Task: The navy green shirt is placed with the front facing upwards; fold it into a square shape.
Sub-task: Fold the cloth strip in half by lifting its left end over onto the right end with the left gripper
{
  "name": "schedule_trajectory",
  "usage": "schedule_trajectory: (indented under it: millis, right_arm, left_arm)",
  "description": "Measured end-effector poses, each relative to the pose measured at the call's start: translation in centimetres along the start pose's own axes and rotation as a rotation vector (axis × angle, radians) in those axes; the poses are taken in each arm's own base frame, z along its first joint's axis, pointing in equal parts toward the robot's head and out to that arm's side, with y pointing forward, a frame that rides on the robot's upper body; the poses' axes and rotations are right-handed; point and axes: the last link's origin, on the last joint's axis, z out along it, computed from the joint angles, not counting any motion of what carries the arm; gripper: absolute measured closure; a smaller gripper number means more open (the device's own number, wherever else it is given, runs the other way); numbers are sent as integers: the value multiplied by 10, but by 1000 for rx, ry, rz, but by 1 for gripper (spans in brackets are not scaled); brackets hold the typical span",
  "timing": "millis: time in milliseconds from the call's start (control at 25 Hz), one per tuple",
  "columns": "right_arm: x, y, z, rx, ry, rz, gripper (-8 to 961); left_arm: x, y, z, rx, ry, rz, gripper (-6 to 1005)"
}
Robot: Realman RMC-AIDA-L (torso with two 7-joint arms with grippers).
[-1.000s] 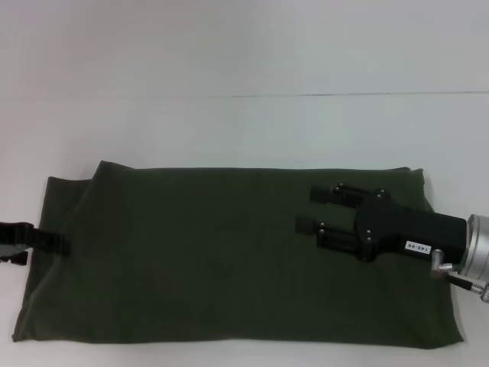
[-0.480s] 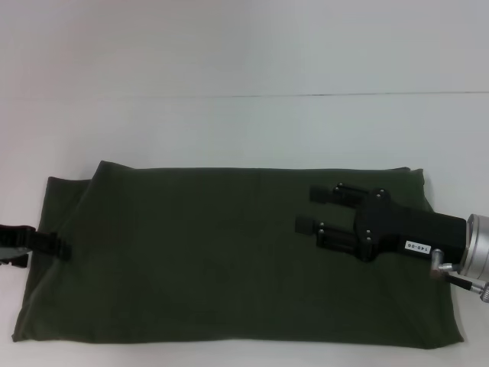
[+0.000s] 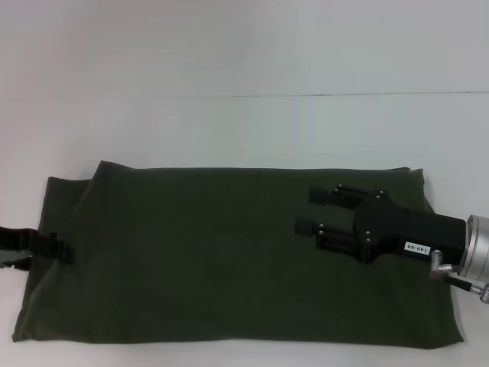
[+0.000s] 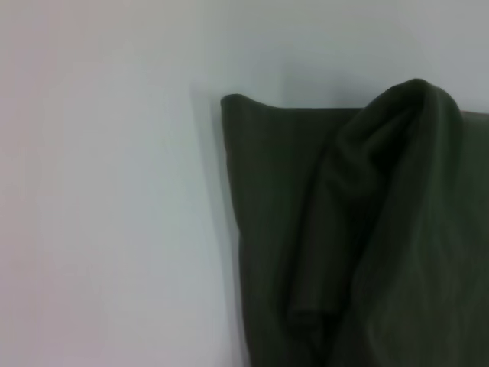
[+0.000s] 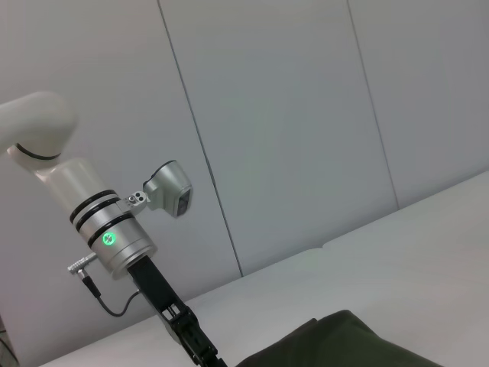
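The navy green shirt (image 3: 199, 252) lies flat on the white table as a wide rectangle, plain side up, with no lettering showing. Its left end has a loose diagonal fold, seen close in the left wrist view as bunched cloth (image 4: 367, 229). My right gripper (image 3: 305, 210) hovers over the shirt's right part, pointing left, open with nothing between its fingers. My left gripper (image 3: 52, 248) is at the shirt's left edge, about halfway down that edge. The right wrist view shows the left arm (image 5: 114, 237) reaching down to the shirt's edge (image 5: 344, 340).
The white table (image 3: 244, 130) stretches beyond the shirt to a pale wall. The shirt's near edge lies close to the table's front. Wall panels (image 5: 290, 115) stand behind the left arm.
My left gripper has shifted slightly nearer and a little further onto the shirt's left edge. The right gripper and the shirt have hardly moved.
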Motion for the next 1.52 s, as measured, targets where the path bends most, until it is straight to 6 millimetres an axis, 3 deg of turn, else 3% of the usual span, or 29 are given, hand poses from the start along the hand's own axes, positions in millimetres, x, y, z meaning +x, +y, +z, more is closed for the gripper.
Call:
schedule_trajectory:
  millis: [760,1520]
  right_arm:
    - [0,1,1,-5,-1,4,257]
    - [0,1,1,-7,-4,4,256]
  left_arm:
    - [1,11,6,-43,-20,0,91]
    - [7,3,2,38,-4,16,111]
